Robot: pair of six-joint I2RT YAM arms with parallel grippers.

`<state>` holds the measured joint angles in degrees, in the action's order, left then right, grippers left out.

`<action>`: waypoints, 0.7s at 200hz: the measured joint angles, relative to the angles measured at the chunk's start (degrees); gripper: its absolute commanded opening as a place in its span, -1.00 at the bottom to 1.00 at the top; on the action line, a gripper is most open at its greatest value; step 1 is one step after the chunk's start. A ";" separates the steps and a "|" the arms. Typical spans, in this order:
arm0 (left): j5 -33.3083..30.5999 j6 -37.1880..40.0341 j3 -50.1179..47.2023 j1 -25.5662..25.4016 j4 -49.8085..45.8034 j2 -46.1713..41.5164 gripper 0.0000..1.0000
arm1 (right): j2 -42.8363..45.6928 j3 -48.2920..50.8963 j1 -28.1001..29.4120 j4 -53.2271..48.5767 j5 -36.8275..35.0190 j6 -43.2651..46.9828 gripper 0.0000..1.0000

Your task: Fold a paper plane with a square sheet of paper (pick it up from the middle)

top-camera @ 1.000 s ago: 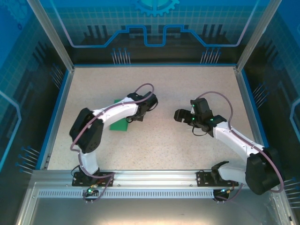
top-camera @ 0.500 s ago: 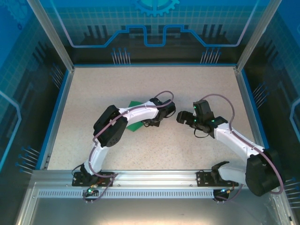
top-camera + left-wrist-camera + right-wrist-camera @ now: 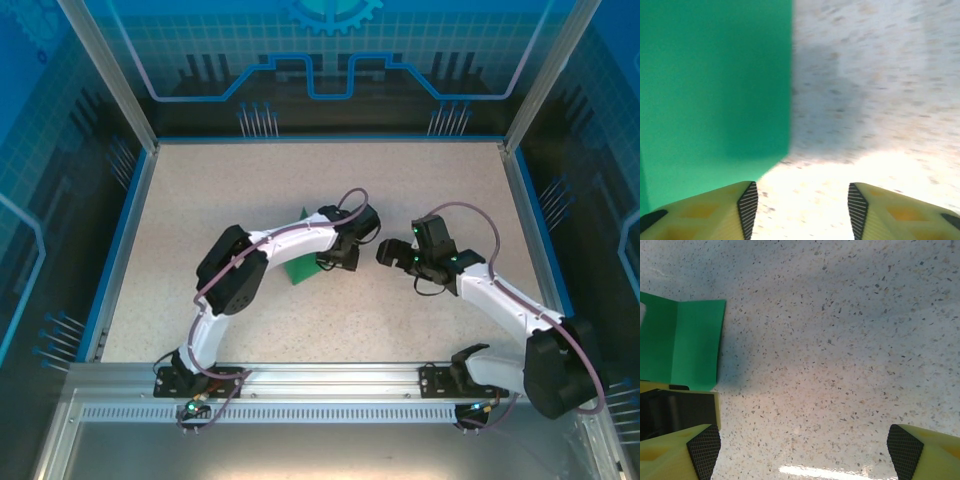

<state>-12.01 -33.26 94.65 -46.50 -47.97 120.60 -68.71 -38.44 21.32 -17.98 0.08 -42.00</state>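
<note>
The green sheet (image 3: 297,270) is lying on the table (image 3: 430,190) a bit left of centre. From overhead I'm only getting a sliver of it, because the left arm (image 3: 270,245) is crossing right over it. I'm calling this early days. In the right wrist view the green sheet (image 3: 695,342) is showing 1 straight crease with a panel on either side, and I can't tell whether either panel is lifting or lying flat. I'm not seeing a pointed nose or wings anywhere, so I'm guessing nearly all the folding is left to do. The left gripper (image 3: 338,260) is hanging just beside the sheet's right edge. Its own camera is showing the left gripper (image 3: 802,205) with fingers apart, bare table between them, gripping nothing. The right gripper (image 3: 385,250) is sitting near it on the other side, and its camera is showing the right gripper (image 3: 803,447) spread wide over bare speckled table, also empty. On views: overhead is giving me the layout, with the 2 grippers nosing toward each other mid-table, but no crease. The right wrist is the one giving me the crease. The left wrist, pretty blurry, is giving me the sheet's long straight edge and a corner ending just short of the gap between its fingers.
</note>
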 measured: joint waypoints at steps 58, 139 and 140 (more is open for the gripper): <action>8.98 0.39 -7.50 2.93 6.97 -17.77 0.45 | -6.05 -3.74 4.00 0.22 1.73 0.61 0.73; 13.84 -2.45 -30.73 17.99 15.21 -31.95 0.50 | -17.84 -8.61 14.80 9.70 11.54 -1.22 0.91; 13.88 -2.47 -30.88 18.08 15.32 -31.95 0.50 | -17.92 -8.68 14.91 9.84 11.65 -1.31 0.92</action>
<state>1.87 -35.73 63.77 -28.42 -32.64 88.64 -86.63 -47.11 36.23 -8.14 11.73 -43.31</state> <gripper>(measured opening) 0.751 0.952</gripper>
